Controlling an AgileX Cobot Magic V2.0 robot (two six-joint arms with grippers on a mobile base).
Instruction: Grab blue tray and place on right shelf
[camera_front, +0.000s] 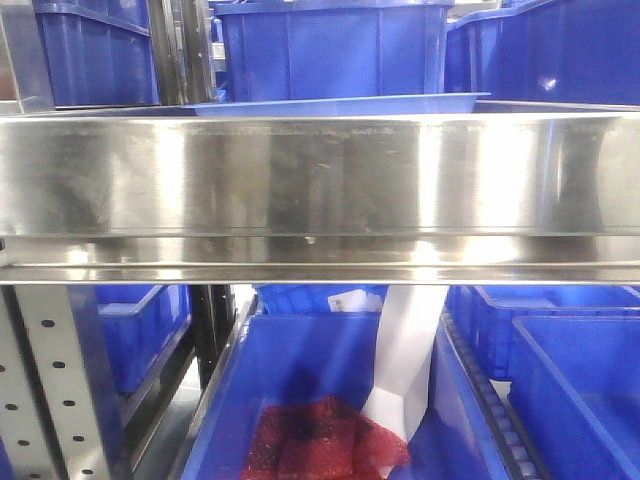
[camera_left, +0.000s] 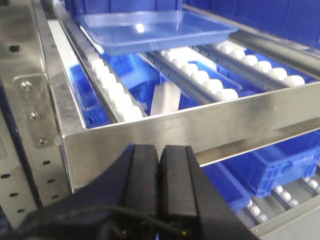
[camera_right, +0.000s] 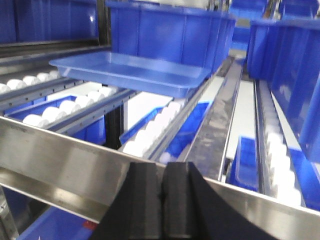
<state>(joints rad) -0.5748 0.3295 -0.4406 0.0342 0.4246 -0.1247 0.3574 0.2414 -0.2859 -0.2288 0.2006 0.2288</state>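
A: Blue tray (camera_left: 155, 27) sits on the right shelf (camera_front: 320, 185) rollers, touching a dark bin (camera_right: 170, 32) behind; the front view shows only its rim.

B: Left claw (camera_left: 160, 172) and right claw (camera_right: 162, 200) both pressed together, empty, near the rail.

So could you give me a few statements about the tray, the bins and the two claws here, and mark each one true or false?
1. The blue tray lies on the white rollers of the metal shelf. True.
2. The left gripper is clamped on the tray. False: its jaws are closed on nothing, in front of the shelf's front rail, away from the tray.
3. The right gripper is wide open. False: its jaws are pressed together.
4. A deep blue bin stands behind the tray. True.
5. Something red lies in a bin below the shelf. True.
6. The tray is full of parts. False: it looks empty.
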